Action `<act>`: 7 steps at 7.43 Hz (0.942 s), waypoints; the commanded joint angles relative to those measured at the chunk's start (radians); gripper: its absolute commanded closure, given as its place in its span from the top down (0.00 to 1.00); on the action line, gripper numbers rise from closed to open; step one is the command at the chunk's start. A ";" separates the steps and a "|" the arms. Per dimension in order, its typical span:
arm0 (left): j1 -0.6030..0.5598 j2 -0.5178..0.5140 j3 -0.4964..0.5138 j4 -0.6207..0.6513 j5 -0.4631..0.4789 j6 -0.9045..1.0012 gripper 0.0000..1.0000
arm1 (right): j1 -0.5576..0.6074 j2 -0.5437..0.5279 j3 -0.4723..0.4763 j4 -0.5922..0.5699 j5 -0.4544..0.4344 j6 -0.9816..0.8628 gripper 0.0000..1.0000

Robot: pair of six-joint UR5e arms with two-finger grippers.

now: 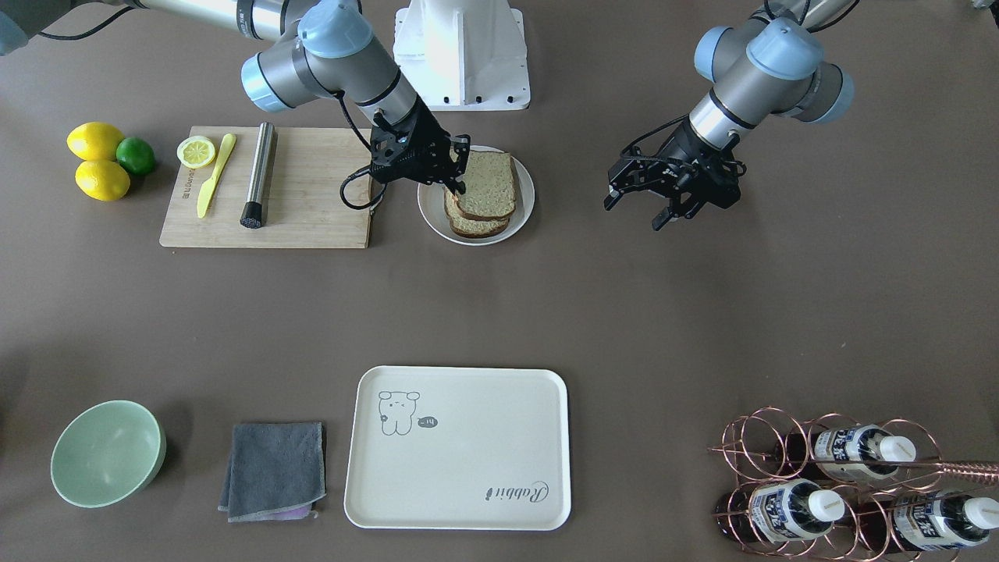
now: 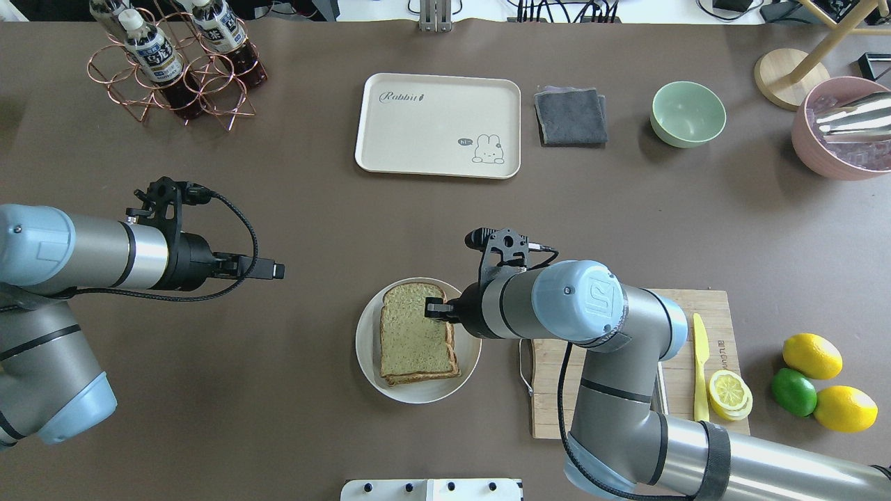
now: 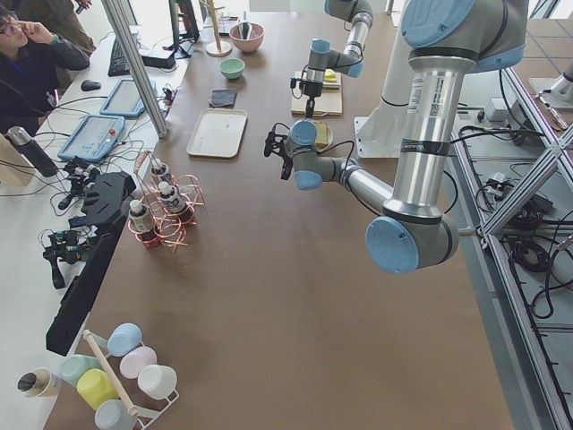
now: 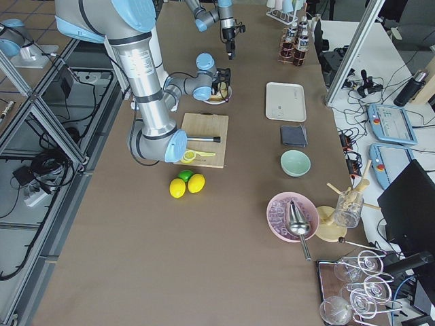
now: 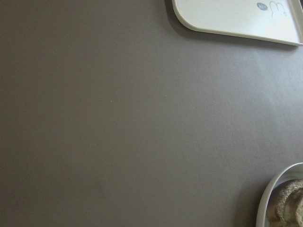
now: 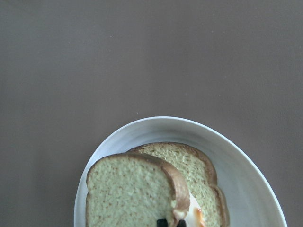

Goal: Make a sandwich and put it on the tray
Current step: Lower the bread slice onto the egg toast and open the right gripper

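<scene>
The sandwich [image 1: 488, 187] lies on its round white plate [image 1: 527, 195], two slices of brown-crusted bread stacked slightly askew. White egg with a bit of orange shows between the slices [image 6: 194, 213] in the right wrist view. My right gripper [image 1: 456, 181] is at the sandwich's edge nearest the cutting board, its fingertips [image 6: 163, 222] shut close together on the top slice's crust. My left gripper [image 1: 636, 209] hangs open over bare table, well to the side of the plate, holding nothing. The cream tray [image 1: 460, 449] with its grey drawing sits far across the table.
A wooden cutting board [image 1: 312, 195] with a lemon half, a yellow knife and a metal cylinder lies beside the plate. Lemons and a lime [image 1: 132, 154] lie past it. A green bowl [image 1: 108, 453], a grey cloth [image 1: 275, 468] and a copper bottle rack [image 1: 827, 484] flank the tray.
</scene>
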 commanded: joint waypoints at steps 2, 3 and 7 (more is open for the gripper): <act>0.001 -0.001 -0.001 0.000 0.002 0.000 0.99 | 0.020 -0.009 0.004 0.013 0.005 -0.039 0.00; 0.006 -0.002 -0.001 0.000 0.029 -0.002 0.99 | 0.028 -0.009 0.000 0.013 0.005 -0.050 0.00; 0.026 -0.011 0.002 0.000 0.037 -0.002 0.99 | 0.020 -0.018 0.001 0.013 0.000 -0.044 1.00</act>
